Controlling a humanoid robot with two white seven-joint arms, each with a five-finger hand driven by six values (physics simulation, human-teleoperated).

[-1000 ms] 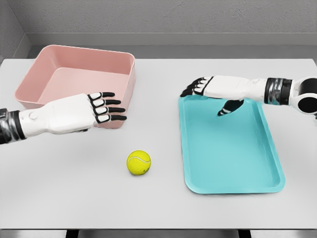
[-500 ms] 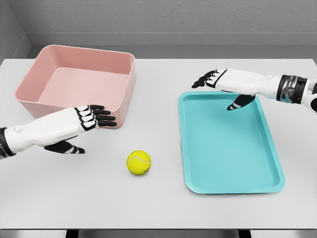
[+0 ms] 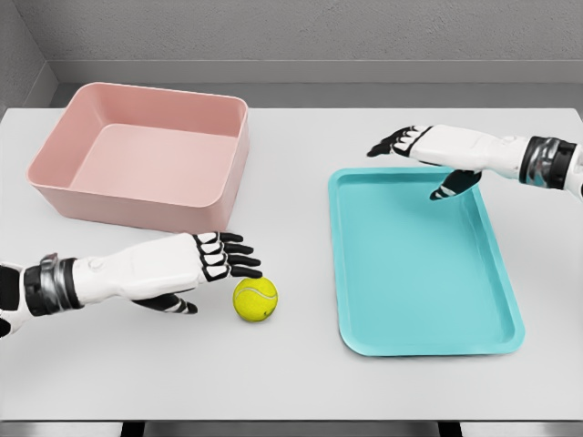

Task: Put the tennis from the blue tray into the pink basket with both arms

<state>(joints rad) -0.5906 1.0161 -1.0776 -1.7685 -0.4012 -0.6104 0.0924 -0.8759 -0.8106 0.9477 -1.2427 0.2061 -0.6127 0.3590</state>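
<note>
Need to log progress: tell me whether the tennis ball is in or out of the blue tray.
Out. The tennis ball lies on the white table, left of the blue tray, whose floor shows bare. The left hand hovers beside it.

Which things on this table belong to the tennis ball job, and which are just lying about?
Part of the job: tennis ball on the table, blue tray, pink basket, left hand open beside the ball, right hand open above the tray's far edge.

Lying about: nothing, only the white table.

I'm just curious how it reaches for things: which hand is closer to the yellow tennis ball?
The left hand. It hangs open just left of the tennis ball, fingertips almost above it. The right hand is far off, over the blue tray's far edge.
</note>
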